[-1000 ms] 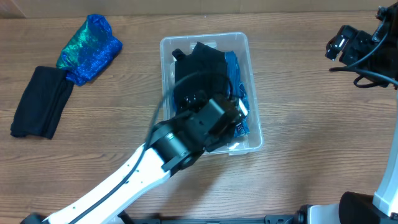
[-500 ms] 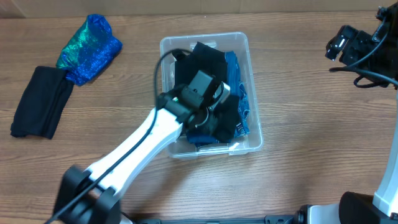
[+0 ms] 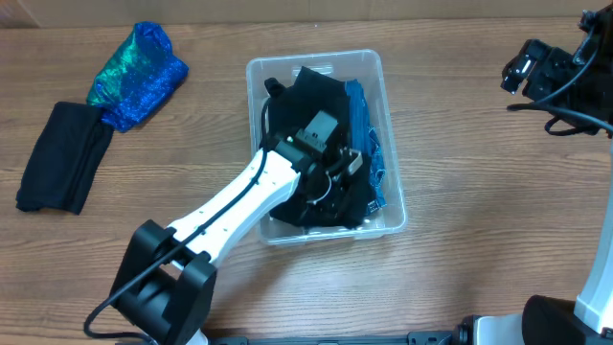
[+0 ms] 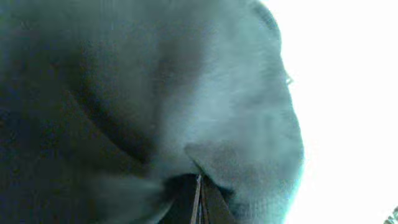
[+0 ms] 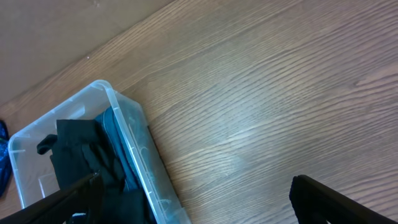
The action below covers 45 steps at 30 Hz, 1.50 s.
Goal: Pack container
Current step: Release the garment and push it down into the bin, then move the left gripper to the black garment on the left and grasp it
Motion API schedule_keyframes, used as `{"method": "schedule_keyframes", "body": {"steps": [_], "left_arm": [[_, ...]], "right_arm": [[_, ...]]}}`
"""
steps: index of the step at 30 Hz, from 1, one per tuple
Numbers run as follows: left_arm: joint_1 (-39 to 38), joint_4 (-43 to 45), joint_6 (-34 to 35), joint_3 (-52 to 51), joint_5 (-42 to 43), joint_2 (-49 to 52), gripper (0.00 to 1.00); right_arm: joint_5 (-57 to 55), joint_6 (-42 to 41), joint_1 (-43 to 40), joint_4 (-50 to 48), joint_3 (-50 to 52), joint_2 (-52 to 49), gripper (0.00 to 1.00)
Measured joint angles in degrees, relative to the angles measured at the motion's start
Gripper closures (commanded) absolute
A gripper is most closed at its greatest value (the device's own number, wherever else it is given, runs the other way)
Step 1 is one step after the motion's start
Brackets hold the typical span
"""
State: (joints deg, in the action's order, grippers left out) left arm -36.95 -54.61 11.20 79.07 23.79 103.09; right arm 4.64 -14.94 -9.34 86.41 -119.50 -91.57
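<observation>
The clear plastic container stands mid-table, holding black cloth and a blue patterned cloth along its right wall. My left gripper is down inside it, pressed into the black cloth. In the left wrist view dark cloth fills the picture and the left gripper has its fingers together, shut, with nothing visibly caught between them. My right gripper hovers at the far right, away from the bin. In its own view the right gripper is wide open over bare wood, beside the container.
A shiny blue-green cloth bundle lies at the back left of the wooden table. A folded black cloth lies next to it, nearer the left edge. The left arm's white link crosses the container's near left corner.
The left gripper has gone from open to shut and shifted within the container, settling low against the black cloth. The right arm has stayed still.
</observation>
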Motion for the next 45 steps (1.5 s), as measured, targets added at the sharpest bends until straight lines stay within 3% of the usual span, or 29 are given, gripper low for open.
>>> {"method": "schedule_keyframes", "body": {"steps": [1, 3, 5, 6, 7, 12, 15, 24, 26, 37, 45], "left_arm": [[0.0, -0.72, -0.17, 1.53, -1.03, -0.31, 0.74], [0.22, -3.48, -0.46, 6.34, -6.14, -1.84, 0.4], [0.46, -5.57, -1.14, 10.99, -12.98, -4.57, 0.31], [0.66, -7.15, -0.98, 13.25, -16.63, -5.99, 0.2], [0.85, -8.5, -0.94, 15.3, -20.74, -7.78, 0.0], [3.96, -13.35, -1.2, 19.87, -38.66, -15.65, 0.0], [10.8, -15.28, -1.27, 20.11, -46.56, -17.64, 0.0], [37.62, -12.66, -1.31, 12.37, -55.01, -7.93, 0.0], [40.65, -10.88, -1.33, 10.05, -57.22, -5.11, 0.0], [47.19, -0.09, -4.72, 2.36, -66.18, 4.74, 0.0], [49.92, 11.56, -16.92, 1.68, -67.67, 7.32, 0.0]], "right_arm": [[0.0, 0.0, 0.0, -0.02, 0.0, 0.0, 0.0], [0.02, 0.0, 0.0, 0.0, 0.0, 0.0, 0.0], [0.0, 0.0, 0.0, -0.02, 0.0, 0.0, 0.0], [0.02, 0.02, 0.0, 0.02, 0.0, 0.0, 0.0], [0.0, 0.0, 0.0, 0.02, 0.0, 0.0, 0.0], [0.02, 0.0, 0.0, 0.04, 0.0, 0.0, 0.0], [0.02, 0.02, 0.0, 0.02, 0.0, 0.0, 0.0], [0.02, 0.0, 0.0, 0.04, 0.0, 0.0, 0.0], [0.0, 0.0, 0.0, 0.04, 0.0, 0.0, 0.0], [0.0, 0.0, 0.0, 0.24, 0.0, 0.0, 0.0], [0.0, 0.04, 0.0, 0.46, 0.0, 0.0, 0.0]]}}
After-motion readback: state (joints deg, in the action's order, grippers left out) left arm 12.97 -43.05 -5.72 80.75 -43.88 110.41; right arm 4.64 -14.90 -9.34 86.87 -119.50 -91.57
